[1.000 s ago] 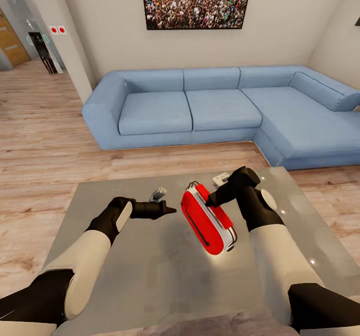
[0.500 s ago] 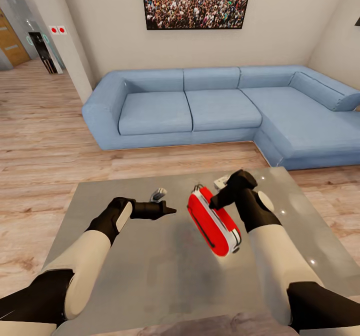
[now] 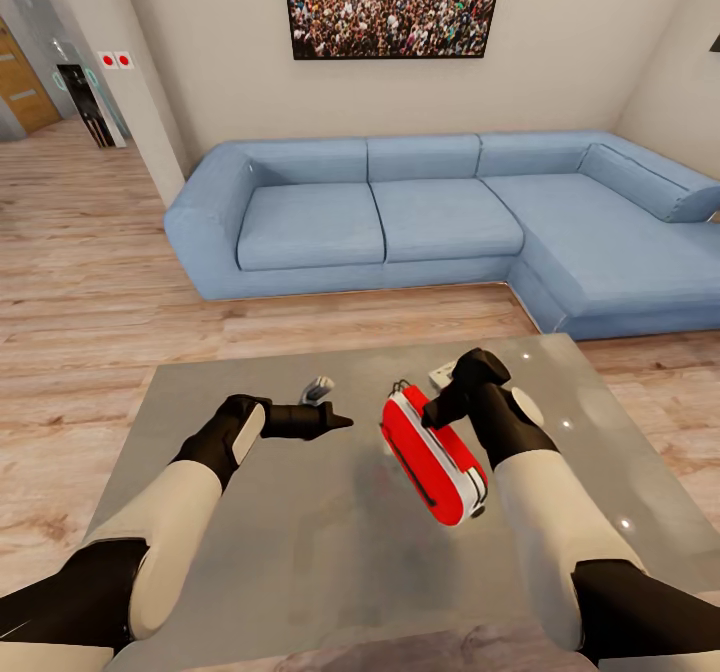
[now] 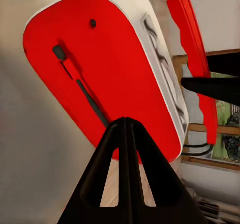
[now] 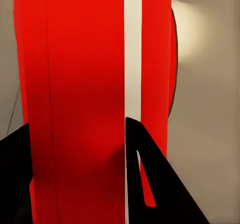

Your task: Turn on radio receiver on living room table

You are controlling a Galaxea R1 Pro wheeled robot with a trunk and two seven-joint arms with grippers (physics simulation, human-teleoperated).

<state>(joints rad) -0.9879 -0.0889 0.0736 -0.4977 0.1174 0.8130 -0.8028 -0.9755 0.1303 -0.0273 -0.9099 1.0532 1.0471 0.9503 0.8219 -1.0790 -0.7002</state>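
You are looking at one radio receiver (image 3: 432, 454), red with a white band, held tilted above the table (image 3: 300, 542) before the sofa (image 3: 440, 217), your right gripper (image 3: 438, 407) grasping its handle while the left gripper (image 3: 335, 419), fingers pressed together, is pointing beside it.

Glossy red plastic radio (image 3: 432, 456), reflective glassy table (image 3: 260, 542), wood-plank floor (image 3: 90, 282).

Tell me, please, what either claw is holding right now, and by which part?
The right claw grips the radio receiver by its handle, fingers on either side. The left claw is shut on nothing.
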